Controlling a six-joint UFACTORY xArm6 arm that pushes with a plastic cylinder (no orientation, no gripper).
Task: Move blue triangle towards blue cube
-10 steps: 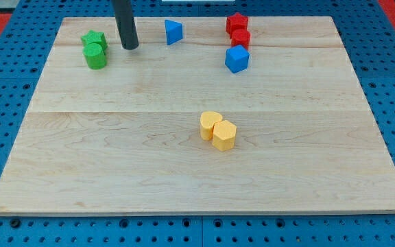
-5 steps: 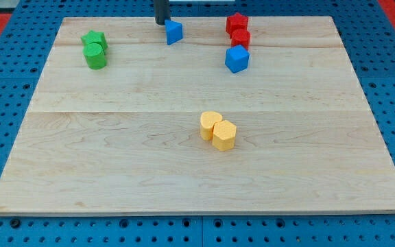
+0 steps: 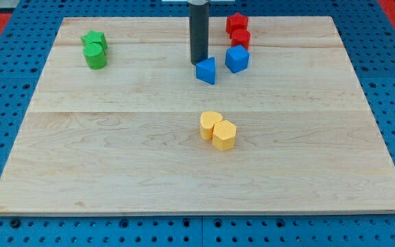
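The blue triangle (image 3: 206,71) lies on the wooden board (image 3: 115,151), right of the upper middle. The blue cube (image 3: 237,59) sits just to its upper right, a small gap between them. My tip (image 3: 198,62) stands at the triangle's upper left edge, touching or nearly touching it. The dark rod rises straight up out of the view's top.
A red star (image 3: 236,22) and a second red block (image 3: 241,38) stand just above the blue cube. A green star (image 3: 94,38) and a green cylinder (image 3: 95,56) sit at the upper left. Two yellow blocks (image 3: 218,130) lie near the middle.
My tip has swept from the upper left to the top of the triangle, then down and right. The blue triangle has slid down and right, close to the blue cube.
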